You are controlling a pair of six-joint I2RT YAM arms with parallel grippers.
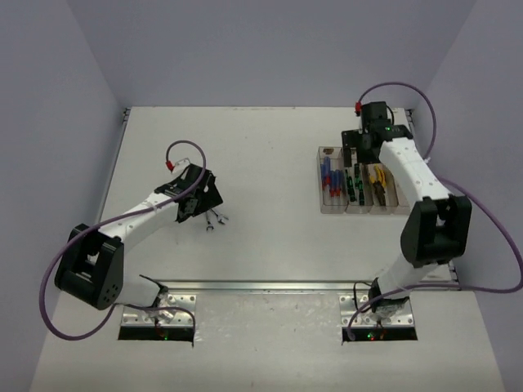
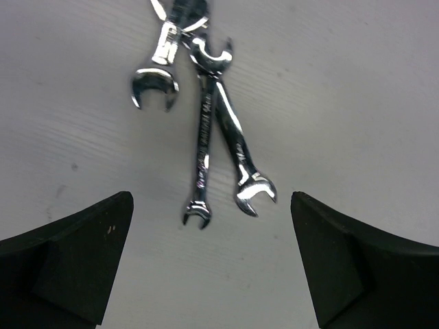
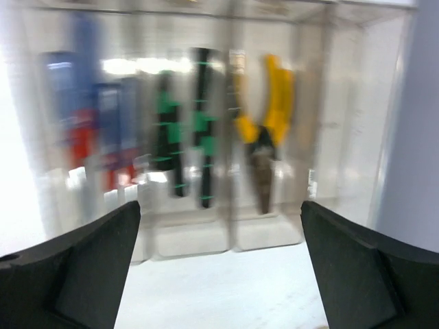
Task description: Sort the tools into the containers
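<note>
Three silver wrenches lie crossed on the white table; in the top view they show just right of my left gripper. My left gripper is open and empty, its jaws hovering just short of the wrench ends. The clear bins at the right hold blue-and-red screwdrivers, black-and-green screwdrivers and yellow-handled pliers; the rightmost bin looks empty. My right gripper is open and empty, over the bins.
The walls of the enclosure stand close behind and right of the bins. The right arm's link passes over the rightmost bin in the top view. Purple cables loop beside both arms.
</note>
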